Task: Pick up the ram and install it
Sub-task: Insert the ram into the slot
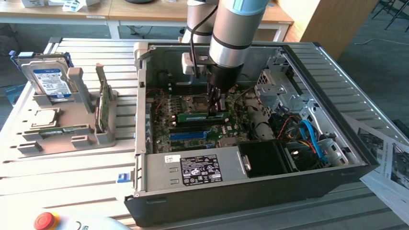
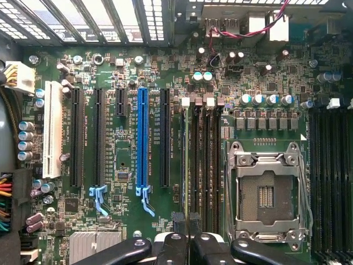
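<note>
Green and thin, the ram [image 1: 195,116] is showing you its long face in the exterior view. It is a narrow stick of circuit board with a paler strip running along it. It is lying level across the motherboard [image 1: 185,136] inside the open computer case [image 1: 255,191], and it is matching the dark slots beside it in length.

The gripper [image 1: 217,111] is pointing straight down onto the stick. Its jaws are pinching almost together, with only the board's thickness between them. They are gripping the ram nearer its end toward the exterior view's right.

In the wrist view you are seeing the same stick edge-on, as a hairline green strip [image 2: 185,160] running away from the black fingertips [image 2: 194,223]. It is lining up with the bank of black memory slots [image 2: 205,160]. That bank is lying between the long blue slot [image 2: 142,143] and the CPU socket [image 2: 266,193]. The ram is standing at the edge of the bank farthest from the socket. Whether it is pressed fully home in a slot, you cannot tell from either view.

Well apart, at the exterior view's left, a grey holder [image 1: 38,139] is carrying a hard drive [image 1: 50,79] and a broader green card [image 1: 102,108] standing upright.
</note>
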Motion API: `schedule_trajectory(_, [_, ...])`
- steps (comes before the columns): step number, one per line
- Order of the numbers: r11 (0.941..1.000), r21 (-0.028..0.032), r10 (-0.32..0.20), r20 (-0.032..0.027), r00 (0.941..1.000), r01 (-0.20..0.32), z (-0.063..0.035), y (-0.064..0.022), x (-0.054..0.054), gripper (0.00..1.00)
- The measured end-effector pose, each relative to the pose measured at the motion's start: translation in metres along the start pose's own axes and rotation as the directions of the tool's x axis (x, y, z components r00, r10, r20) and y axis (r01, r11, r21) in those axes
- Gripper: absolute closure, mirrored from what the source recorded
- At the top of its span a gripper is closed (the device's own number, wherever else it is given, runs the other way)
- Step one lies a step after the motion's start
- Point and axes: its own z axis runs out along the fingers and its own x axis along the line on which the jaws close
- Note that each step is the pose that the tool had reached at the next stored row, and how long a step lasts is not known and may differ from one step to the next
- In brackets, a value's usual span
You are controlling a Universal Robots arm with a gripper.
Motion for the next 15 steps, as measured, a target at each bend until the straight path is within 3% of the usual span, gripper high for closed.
schedule_trajectory(15, [1.0, 0.0039, 0.0, 0.0001, 1.0, 0.0, 0.0002, 0.0048, 0.0001, 0.88])
